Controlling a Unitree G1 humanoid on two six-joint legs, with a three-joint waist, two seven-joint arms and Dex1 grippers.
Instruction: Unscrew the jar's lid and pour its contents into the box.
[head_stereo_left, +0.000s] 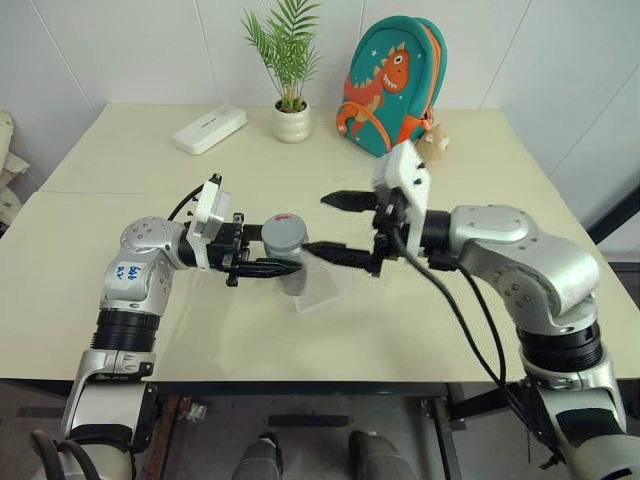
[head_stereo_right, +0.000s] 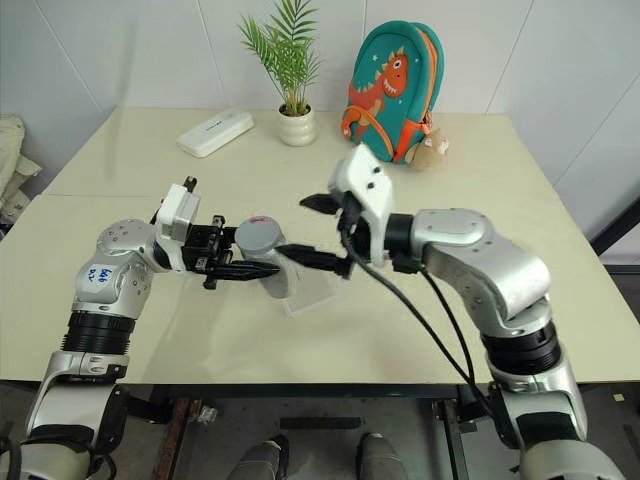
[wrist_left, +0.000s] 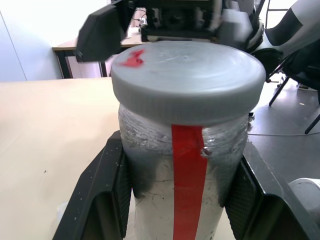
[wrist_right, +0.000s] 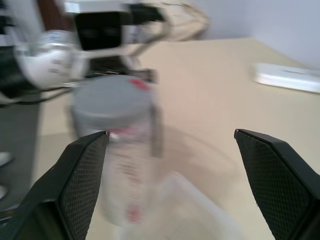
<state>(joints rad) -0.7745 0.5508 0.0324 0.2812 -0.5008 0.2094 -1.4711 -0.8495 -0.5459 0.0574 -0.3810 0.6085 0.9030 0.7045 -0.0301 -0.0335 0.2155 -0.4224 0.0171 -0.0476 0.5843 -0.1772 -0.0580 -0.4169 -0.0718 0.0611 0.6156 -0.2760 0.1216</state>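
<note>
My left gripper (head_stereo_left: 268, 256) is shut on the clear jar (head_stereo_left: 291, 270) with a red stripe (wrist_left: 189, 190), holding it upright above the table. Its black fingers (wrist_left: 107, 195) press the jar's two sides. The grey lid (head_stereo_left: 283, 232), marked with a red spot, sits on the jar. Beside the lid, toward the table's right, my right gripper (head_stereo_left: 338, 226) stands open and apart from it, with one finger (head_stereo_left: 345, 200) behind the other (head_stereo_left: 335, 252). The transparent box (head_stereo_left: 322, 291) lies on the table just under and beside the jar. I cannot make out the contents through the cloudy wall.
At the back of the table (head_stereo_left: 120, 260) stand a white oblong case (head_stereo_left: 209, 129), a potted plant (head_stereo_left: 291, 122), a teal dinosaur backpack (head_stereo_left: 395, 85) and a small plush toy (head_stereo_left: 434, 143). The table's front edge runs close below both arms.
</note>
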